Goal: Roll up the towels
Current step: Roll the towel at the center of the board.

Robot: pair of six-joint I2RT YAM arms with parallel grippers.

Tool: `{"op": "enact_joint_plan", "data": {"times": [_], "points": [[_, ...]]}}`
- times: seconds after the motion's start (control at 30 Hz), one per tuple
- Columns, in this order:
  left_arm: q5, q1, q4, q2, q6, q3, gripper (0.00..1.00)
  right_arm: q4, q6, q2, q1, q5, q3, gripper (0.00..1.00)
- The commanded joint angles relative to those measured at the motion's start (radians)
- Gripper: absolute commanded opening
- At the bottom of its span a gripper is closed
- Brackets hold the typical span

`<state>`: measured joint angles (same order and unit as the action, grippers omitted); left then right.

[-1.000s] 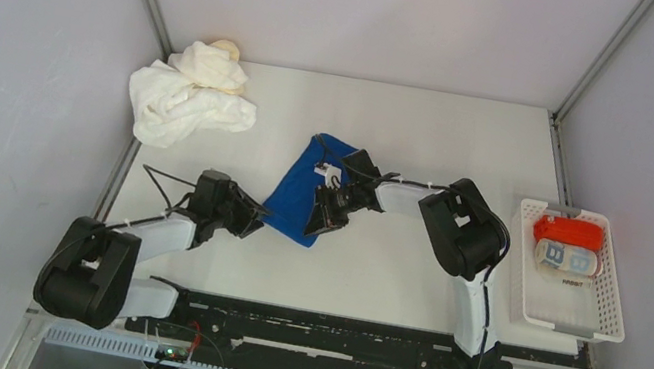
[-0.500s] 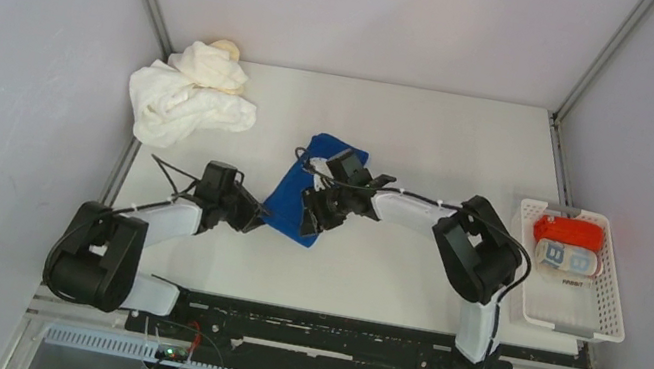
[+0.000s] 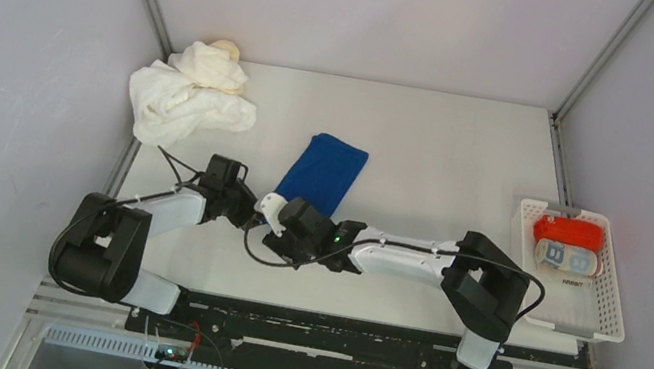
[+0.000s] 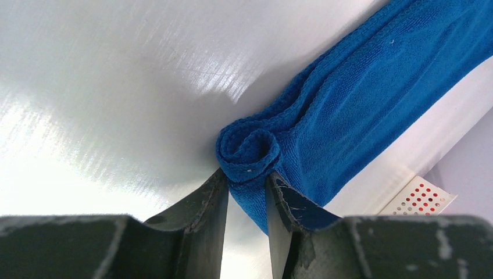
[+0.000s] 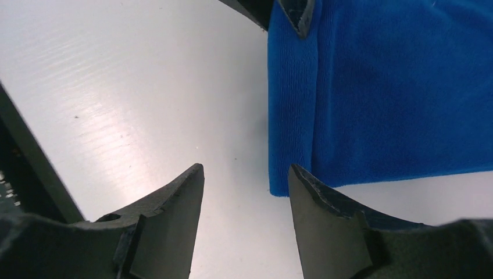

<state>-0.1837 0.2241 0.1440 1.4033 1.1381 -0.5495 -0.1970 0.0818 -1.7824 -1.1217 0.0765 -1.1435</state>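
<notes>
A royal blue towel (image 3: 323, 172) lies folded lengthwise in the middle of the table, running away from me. Its near end is curled into a small roll (image 4: 250, 152). My left gripper (image 3: 254, 209) (image 4: 245, 174) is shut on that rolled end, one finger on each side. My right gripper (image 3: 283, 228) (image 5: 244, 168) hovers low just off the towel's near corner (image 5: 290, 174), open, with only bare table between its fingers. A left fingertip (image 5: 296, 14) shows at the top of the right wrist view. White and cream towels (image 3: 191, 100) lie heaped at the back left.
A white slatted basket (image 3: 611, 306) stands at the right edge, holding a rolled red towel (image 3: 571, 231) and a rolled light-blue patterned one (image 3: 566, 257). Grey walls close in the table on three sides.
My right gripper opened, let go of the blue towel and drew back toward the near left. The towel now lies flat and uncovered. The left gripper stays closed on its near end.
</notes>
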Motion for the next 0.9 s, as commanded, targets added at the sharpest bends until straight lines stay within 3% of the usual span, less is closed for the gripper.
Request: {"op": "enact_joint_plan", "data": {"times": [0.0, 0.47, 0.7, 0.87], "points": [[0.072, 0.0, 0.116, 0.031, -0.057, -0.007, 0.35, 0.095, 0.131, -0.031, -0.05, 0.217, 0.0, 0.56], [0.068, 0.002, 0.133, 0.045, -0.066, -0.024, 0.35, 0.171, 0.323, -0.191, -0.158, 0.434, 0.014, 0.51], [0.068, 0.002, 0.147, 0.051, -0.07, -0.032, 0.36, 0.175, 0.367, -0.24, -0.182, 0.466, 0.014, 0.39], [0.066, 0.001, 0.151, 0.048, -0.07, -0.035, 0.36, 0.152, 0.348, -0.221, -0.169, 0.418, 0.014, 0.23]]}}
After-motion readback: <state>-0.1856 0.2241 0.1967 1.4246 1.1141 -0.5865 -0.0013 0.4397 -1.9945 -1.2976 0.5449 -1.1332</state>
